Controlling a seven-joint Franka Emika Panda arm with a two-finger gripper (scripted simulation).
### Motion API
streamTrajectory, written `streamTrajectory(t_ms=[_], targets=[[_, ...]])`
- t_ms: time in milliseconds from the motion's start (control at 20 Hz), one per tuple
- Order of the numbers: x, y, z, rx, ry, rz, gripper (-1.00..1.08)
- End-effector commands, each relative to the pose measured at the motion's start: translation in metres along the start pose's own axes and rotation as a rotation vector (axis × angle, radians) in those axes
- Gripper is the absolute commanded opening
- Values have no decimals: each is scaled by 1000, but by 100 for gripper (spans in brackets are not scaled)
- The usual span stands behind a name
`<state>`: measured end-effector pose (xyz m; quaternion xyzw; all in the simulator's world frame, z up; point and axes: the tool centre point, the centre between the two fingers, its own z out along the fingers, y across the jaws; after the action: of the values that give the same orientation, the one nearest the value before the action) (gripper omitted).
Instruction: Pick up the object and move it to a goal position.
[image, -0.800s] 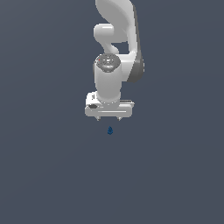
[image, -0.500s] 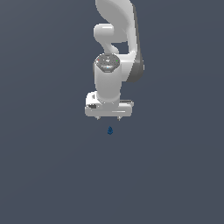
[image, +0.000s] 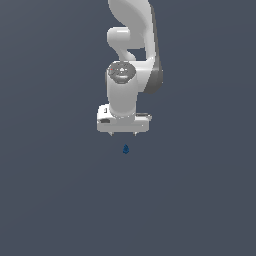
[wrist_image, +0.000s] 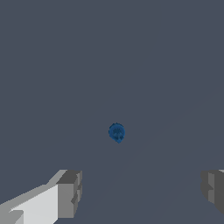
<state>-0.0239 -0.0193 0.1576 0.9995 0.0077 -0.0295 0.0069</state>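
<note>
Approach stage of a pick-and-move task: gripper (image: 124, 134) hangs over the grey floor (image: 55, 200) with its fingers (wrist_image: 70, 192) spread wide apart and nothing between them, and the object (image: 125, 149), a tiny dark blue lump, lies on the floor just below the fingertips, apart from them. Wrist view shows the object (wrist_image: 116, 132) roughly between the lines of the two fingers, so alignment looks close. Descent, grasp, lift and carry to the goal all appear to remain; no goal marker is visible.

A flat grey-blue surface (image: 55, 200) carries only the object (image: 125, 149) (tiny, dark blue, lumpy).
</note>
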Motion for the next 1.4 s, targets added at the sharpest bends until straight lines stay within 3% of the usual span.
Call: streamTrajectory(t_ms=[0, 650, 1350], targets=[[0, 0, 0, 0, 0, -3, 100], [1, 0, 10, -3, 7, -152, 100], [3, -3, 34, -9, 26, -517, 100]])
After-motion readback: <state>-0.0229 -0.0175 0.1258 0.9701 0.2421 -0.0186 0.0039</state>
